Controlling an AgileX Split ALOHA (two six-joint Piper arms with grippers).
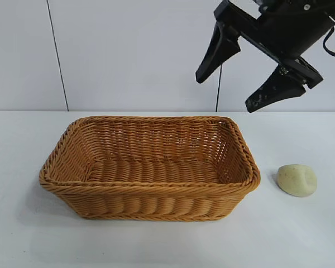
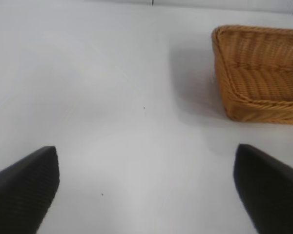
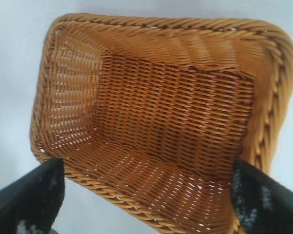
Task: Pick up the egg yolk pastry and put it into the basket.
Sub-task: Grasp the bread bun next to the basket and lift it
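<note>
Your small pale cream-yellow egg yolk pastry [image 1: 297, 180] is lying on the white table [image 1: 22, 234] toward its right edge, long axis running left-right, just beside the orange-brown woven wicker basket [image 1: 151, 192]. Your right gripper [image 1: 237, 84] is hanging above the basket's far right corner, fingers spread wide, holding nothing. Your left gripper [image 2: 146, 187], partly cut off, is gaping empty.

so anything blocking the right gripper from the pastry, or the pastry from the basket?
Nothing visible. The right gripper hangs open above the basket's far right corner. The egg yolk pastry lies in the open on the table, just right of the basket; only its braided rim must be cleared.
</note>
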